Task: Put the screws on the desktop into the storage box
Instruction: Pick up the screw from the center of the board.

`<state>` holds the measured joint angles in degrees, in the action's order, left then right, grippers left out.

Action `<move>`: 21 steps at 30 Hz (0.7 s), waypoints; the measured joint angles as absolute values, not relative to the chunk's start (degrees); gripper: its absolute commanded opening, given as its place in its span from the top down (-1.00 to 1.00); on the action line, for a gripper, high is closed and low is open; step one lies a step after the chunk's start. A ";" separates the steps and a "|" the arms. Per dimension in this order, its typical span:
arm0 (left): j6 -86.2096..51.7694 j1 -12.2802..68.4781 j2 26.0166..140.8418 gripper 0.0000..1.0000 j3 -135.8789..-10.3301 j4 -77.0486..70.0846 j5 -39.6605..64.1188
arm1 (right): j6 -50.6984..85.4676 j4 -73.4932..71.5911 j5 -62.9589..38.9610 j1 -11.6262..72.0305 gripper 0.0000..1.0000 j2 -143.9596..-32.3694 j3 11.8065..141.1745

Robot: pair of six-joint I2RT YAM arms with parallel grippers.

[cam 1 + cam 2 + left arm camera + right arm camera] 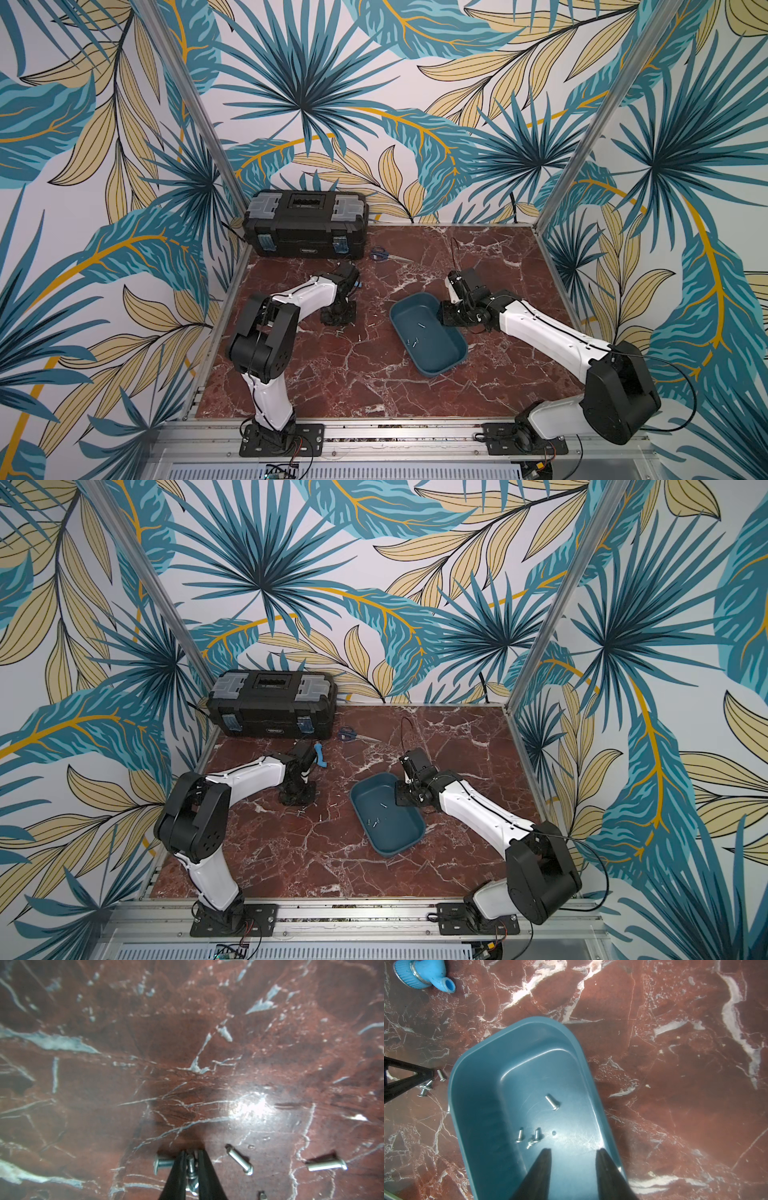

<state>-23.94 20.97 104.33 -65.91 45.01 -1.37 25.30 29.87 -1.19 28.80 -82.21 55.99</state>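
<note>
Teal plastic, the box [436,353] sits right of centre on the desktop [365,390], its long sides running from far left to near right. It holds four screws [552,1102]: one alone on the floor, and three bunched together a little nearer.

The right gripper [573,1150] hangs over the right side of the box. Its fingers are spread well apart with nothing between them, and in the right wrist view the bunch of three lies close to one fingertip.

The left gripper [191,1152] stands tips down on the desktop, left of the box and near it. Its fingers are almost together, pinching one screw [190,1164] that lies on the marble between them. The left wrist view shows five more loose screws around it:
- one touches the outside of a finger
- one is partly hidden behind the pinched screw and the fingers
- two lie apart on the other side
- one is cut off at the picture's edge

All of these lie on both sides of the left gripper's fingers. In both top views they are only pale specks.

Elsewhere there is one black toolbox [305,226] in the far left corner and one pair of scissors [388,255] just right of it. One blue fitting [423,974] lies beside the left arm's wrist, on its right side
</note>
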 measured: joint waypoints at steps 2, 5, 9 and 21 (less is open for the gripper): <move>-23.97 20.95 104.33 0.81 -65.93 44.93 -1.37 | 25.30 29.89 -1.19 28.80 0.19 -82.21 55.99; -23.94 20.95 104.25 0.93 -65.98 44.95 -1.34 | 25.30 29.87 -1.19 28.80 0.18 -82.21 55.99; -23.94 20.95 104.18 1.00 -65.98 44.97 -1.34 | 25.30 29.87 -1.19 28.80 0.19 -82.21 55.99; -24.01 20.95 103.22 1.00 -66.02 45.01 -0.82 | 25.30 29.89 -1.15 28.80 0.18 -82.21 55.99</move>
